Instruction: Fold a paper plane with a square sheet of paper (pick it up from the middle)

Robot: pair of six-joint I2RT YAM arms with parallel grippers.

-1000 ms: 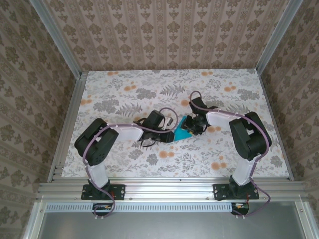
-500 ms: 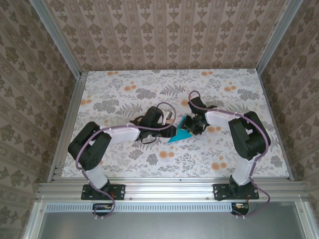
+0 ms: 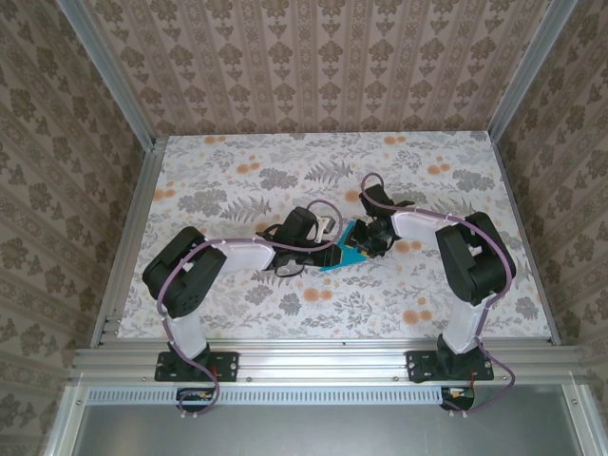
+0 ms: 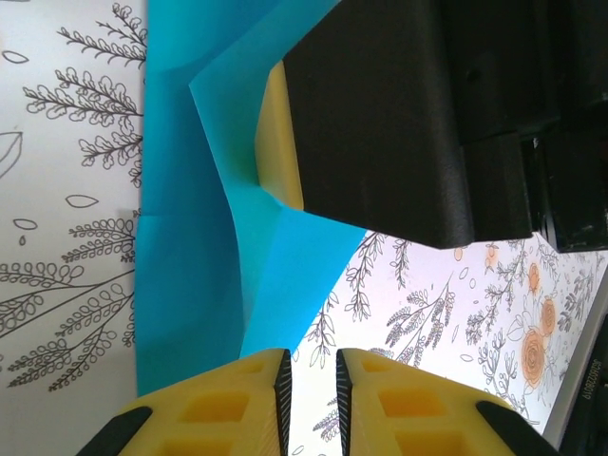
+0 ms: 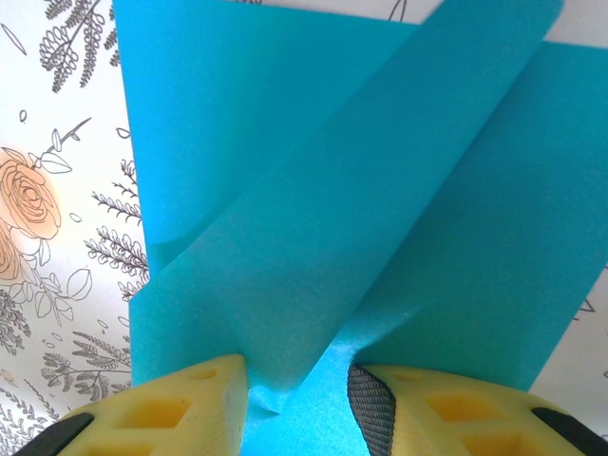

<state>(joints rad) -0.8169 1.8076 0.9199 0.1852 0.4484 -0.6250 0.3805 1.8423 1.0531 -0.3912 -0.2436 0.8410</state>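
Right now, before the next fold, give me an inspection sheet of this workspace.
Surface: floral-print tabletop, flat.
Job's things: teal paper sheet, partly folded, lying mid-table between the two pincers, with one flap raised.
Clutter: nothing seen.
Pincers: left pincer at the sheet's edge, fingers a narrow gap apart, nothing seen between them; right pincer part open around a raised fold of the sheet.
Cables: purple cables run along both arms and loop near each wrist.
Surroundings: patterned wallpaper walls; aluminium frame rails around the table.
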